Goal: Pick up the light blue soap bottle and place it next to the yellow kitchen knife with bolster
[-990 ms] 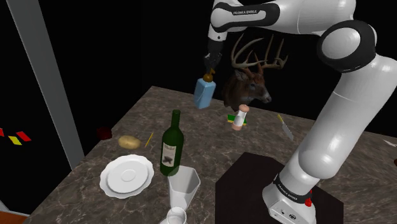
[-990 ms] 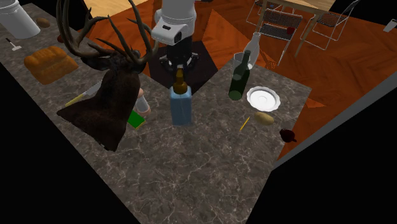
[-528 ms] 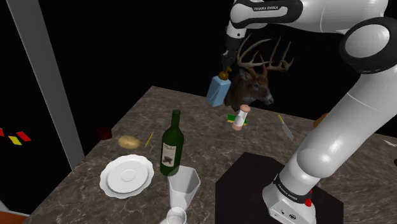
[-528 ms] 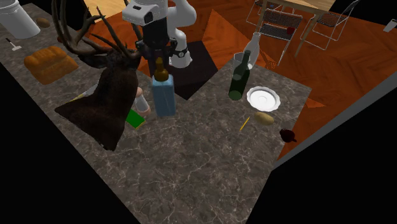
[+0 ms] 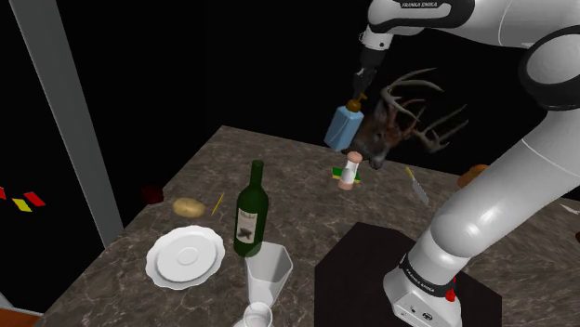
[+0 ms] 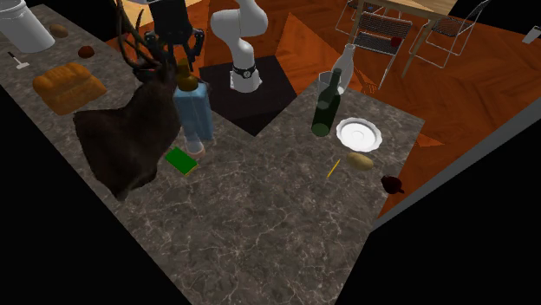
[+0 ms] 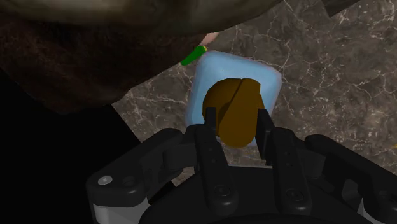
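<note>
A white arm (image 5: 502, 186) with dark joints, white lettering, a red base spot and black end effector (image 7: 236, 116).

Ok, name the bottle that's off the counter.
The light blue soap bottle, held by its brown cap in the hand; the green wine bottle stands on the counter.
</note>
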You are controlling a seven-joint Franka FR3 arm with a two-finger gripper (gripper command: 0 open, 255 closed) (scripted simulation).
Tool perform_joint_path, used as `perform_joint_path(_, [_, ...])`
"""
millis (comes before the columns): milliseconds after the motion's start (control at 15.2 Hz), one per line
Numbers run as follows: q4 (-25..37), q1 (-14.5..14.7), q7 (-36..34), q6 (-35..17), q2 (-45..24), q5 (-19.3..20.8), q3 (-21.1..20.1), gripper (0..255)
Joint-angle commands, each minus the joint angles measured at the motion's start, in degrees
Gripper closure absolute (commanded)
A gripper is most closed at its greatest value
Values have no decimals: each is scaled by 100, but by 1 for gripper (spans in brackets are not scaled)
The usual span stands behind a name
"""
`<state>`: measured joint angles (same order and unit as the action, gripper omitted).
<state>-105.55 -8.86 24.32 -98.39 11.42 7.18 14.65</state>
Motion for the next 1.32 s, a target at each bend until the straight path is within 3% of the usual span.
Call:
perform_joint_path(0, [-17,-105,254,109,154,49,140,255])
perform_joint_path(660, [413,-563,1523,665,439,221,894,255])
perform_joint_path(1254, [1403,-973,2883,1193,99,136,1739,255])
